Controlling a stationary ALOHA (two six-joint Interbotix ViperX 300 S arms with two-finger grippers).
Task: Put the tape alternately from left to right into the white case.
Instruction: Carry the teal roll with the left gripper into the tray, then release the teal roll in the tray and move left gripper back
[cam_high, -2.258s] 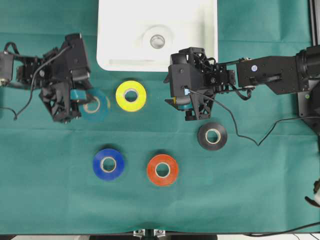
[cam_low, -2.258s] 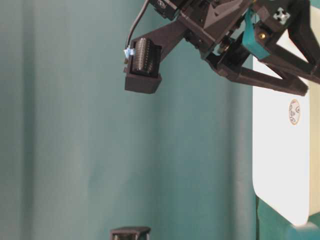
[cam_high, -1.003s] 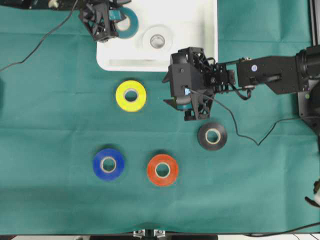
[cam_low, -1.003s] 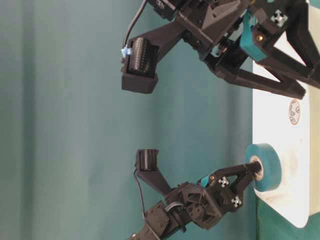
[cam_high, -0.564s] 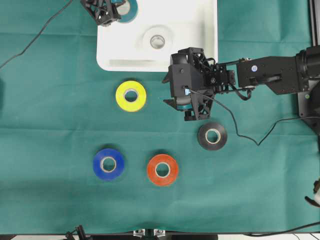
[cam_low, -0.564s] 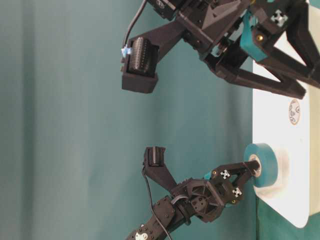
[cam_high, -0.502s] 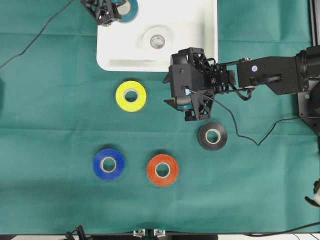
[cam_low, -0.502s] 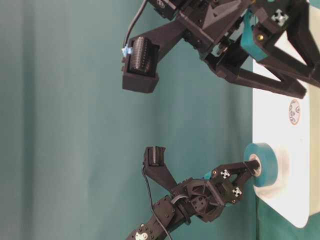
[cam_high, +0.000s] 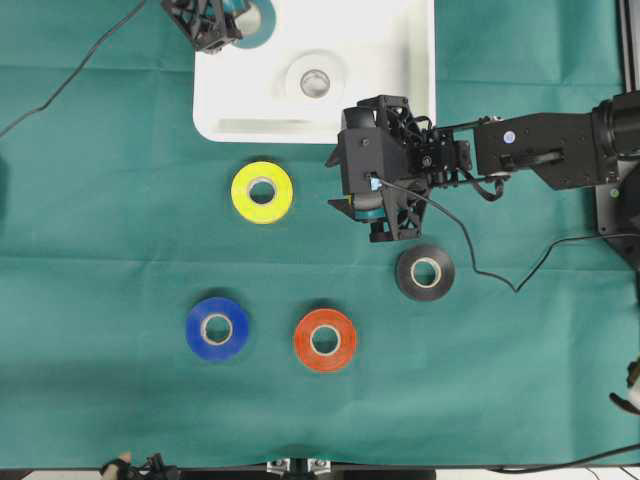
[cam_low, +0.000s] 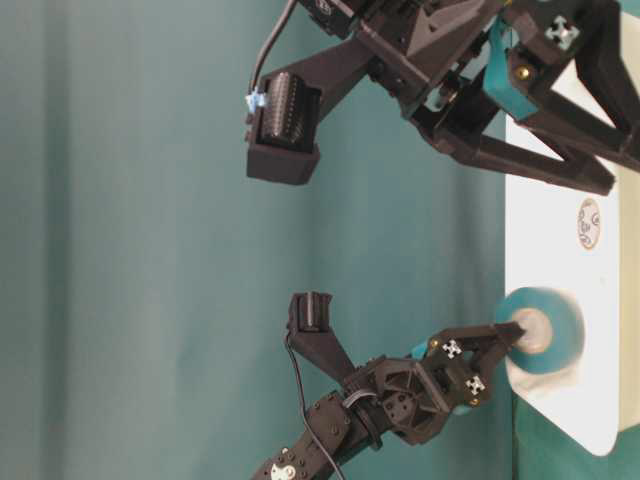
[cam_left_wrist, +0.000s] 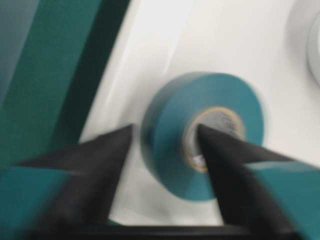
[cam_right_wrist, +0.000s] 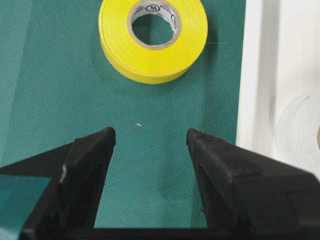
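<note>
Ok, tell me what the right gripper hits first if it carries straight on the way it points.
Probably the yellow roll. In the wrist view the right gripper is open over bare cloth, with that roll straight ahead between the fingers. Its height above the cloth is unclear, so it might touch cloth first.

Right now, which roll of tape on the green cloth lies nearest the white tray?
The yellow roll. It lies just below the white tray; the black, blue and orange-red rolls lie farther away.
</note>
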